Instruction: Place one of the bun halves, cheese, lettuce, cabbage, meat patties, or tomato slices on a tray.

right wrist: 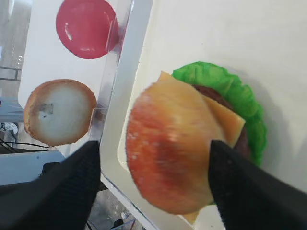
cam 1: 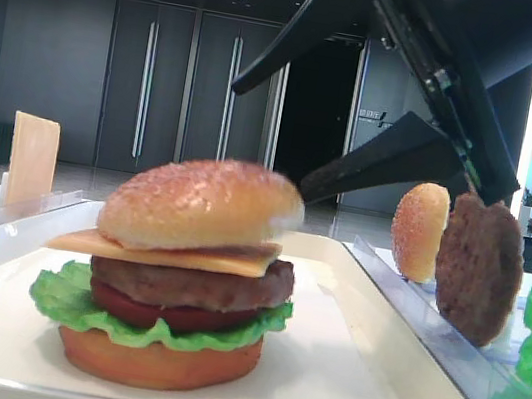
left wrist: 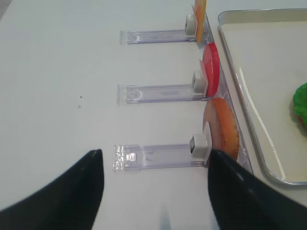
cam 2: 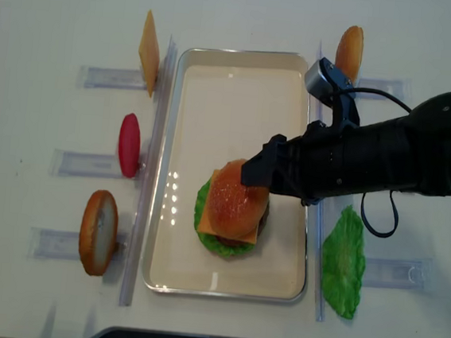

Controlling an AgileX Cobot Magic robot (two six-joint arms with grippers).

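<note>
The sesame-seeded bun top (cam 1: 199,204) lies slightly tilted and blurred on top of a stack on the white tray (cam 1: 389,381): cheese (cam 1: 166,253), meat patty (cam 1: 192,284), tomato slice (cam 1: 162,313), lettuce (cam 1: 63,297) and bun bottom (cam 1: 154,362). My right gripper (cam 1: 270,142) hangs open just above and behind the bun top. In the right wrist view the bun top (right wrist: 168,148) sits between the spread fingers (right wrist: 86,167), with no grip on it. From overhead the stack (cam 2: 234,206) stands just nearer than the tray's (cam 2: 244,53) middle. My left gripper (left wrist: 156,153) is open over bare table.
Clear racks flank the tray. On the left stand a cheese slice (cam 2: 149,50), a tomato slice (cam 2: 129,145) and a bun (cam 2: 98,231). On the right are a second domed bun (cam 2: 348,53), a patty (cam 1: 478,269) and a lettuce leaf (cam 2: 343,260).
</note>
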